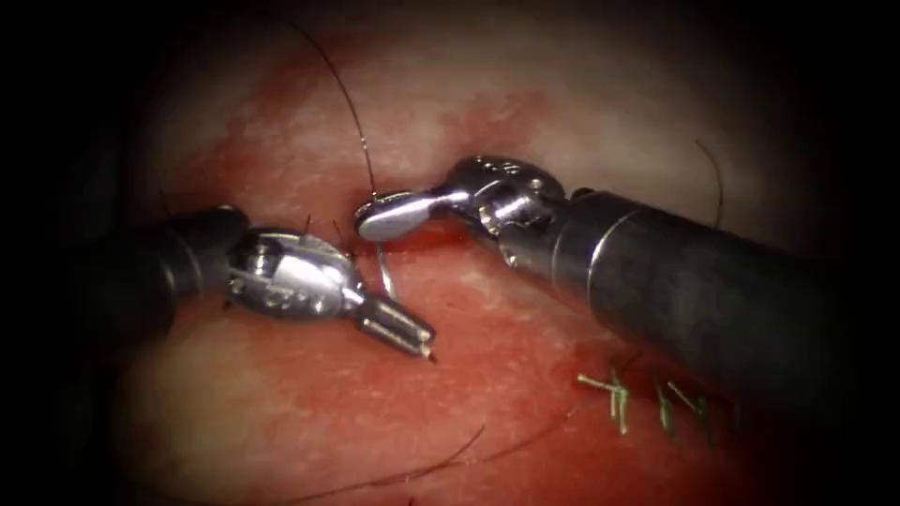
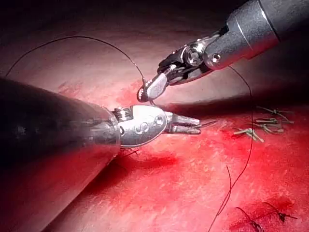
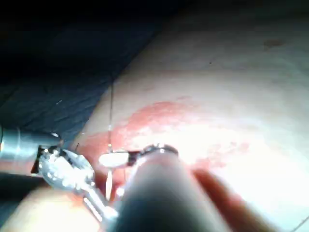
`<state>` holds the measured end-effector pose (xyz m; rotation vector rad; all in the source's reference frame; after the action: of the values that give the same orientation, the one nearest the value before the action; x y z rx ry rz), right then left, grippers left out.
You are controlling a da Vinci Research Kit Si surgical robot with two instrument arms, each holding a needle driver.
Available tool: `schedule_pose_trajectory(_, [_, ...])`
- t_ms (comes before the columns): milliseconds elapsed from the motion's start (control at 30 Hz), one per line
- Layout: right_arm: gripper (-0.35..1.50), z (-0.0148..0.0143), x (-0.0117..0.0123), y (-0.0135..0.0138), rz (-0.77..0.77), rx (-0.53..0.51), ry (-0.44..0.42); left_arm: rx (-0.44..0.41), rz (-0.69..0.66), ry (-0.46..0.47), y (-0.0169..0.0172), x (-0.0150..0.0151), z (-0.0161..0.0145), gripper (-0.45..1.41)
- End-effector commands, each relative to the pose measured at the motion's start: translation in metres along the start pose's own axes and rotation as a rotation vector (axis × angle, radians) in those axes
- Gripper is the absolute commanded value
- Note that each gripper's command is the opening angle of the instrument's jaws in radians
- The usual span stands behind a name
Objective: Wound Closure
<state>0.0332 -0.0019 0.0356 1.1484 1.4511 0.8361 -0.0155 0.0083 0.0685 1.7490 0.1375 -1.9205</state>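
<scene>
Needle (image 1: 385, 272) in right pincer (image 1: 380, 217), no legible writing

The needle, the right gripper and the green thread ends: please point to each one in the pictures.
needle (image 1: 385, 272): endoscope view, on its curved body below the right gripper.
right gripper (image 1: 375, 217): endoscope view, at the tip of its shut jaws, which hold the needle.
green thread ends (image 1: 617, 398): endoscope view, on one cut piece.

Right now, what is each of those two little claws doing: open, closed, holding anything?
Left tool: jaws shut; whether they hold anything cannot be told.
Right tool: jaws shut on the needle, near its thread end.
</scene>
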Motion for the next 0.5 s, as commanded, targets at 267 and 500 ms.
schedule_pose_trajectory(267, [-0.35, -0.0006, 0.0012, 0.0007, -0.151, -0.052, 0.010, 0.155, -0.252, -0.030, -0.0006, -0.0004, -0.0003, 0.81])
schedule_pose_trajectory(500, [-0.35, -0.0030, 0.0018, 0.0020, -0.362, -0.137, 0.040, 0.245, -0.343, -0.041, -0.0017, 0.0006, -0.0019, 0.96])
